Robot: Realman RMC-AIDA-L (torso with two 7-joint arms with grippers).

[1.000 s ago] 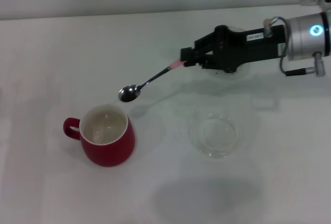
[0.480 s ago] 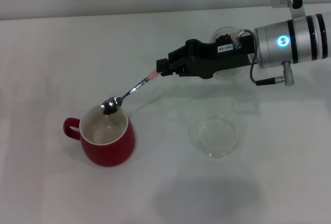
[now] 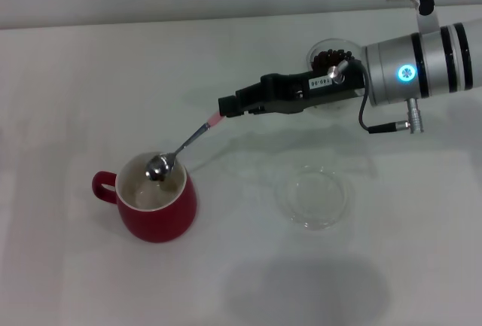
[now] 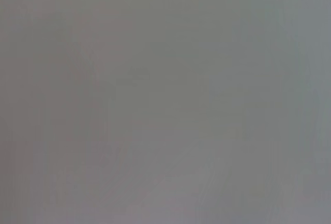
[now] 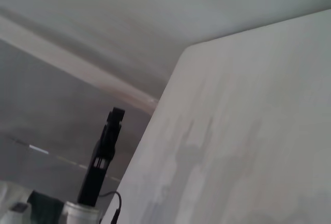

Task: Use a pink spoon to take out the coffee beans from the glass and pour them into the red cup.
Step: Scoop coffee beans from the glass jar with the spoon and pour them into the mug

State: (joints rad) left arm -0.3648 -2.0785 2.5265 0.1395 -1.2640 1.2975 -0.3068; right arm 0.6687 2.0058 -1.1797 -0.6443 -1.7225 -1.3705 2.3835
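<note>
Right gripper (image 3: pixel 226 106), mid-frame, pinches the pink spoon (image 3: pixel 184 145), its bowl over the red cup (image 3: pixel 156 207) lower left, apparently holding coffee beans (image 3: pixel 157 175); the glass (image 3: pixel 331 56) sits upper right.

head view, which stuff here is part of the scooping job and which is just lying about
In the job:
- pink spoon, held by the right gripper, bowl over the red cup
- glass of coffee beans, behind the right arm

Lying about:
- clear saucer, beside the cup
- left gripper, seen off past the table edge in the right wrist view
</note>
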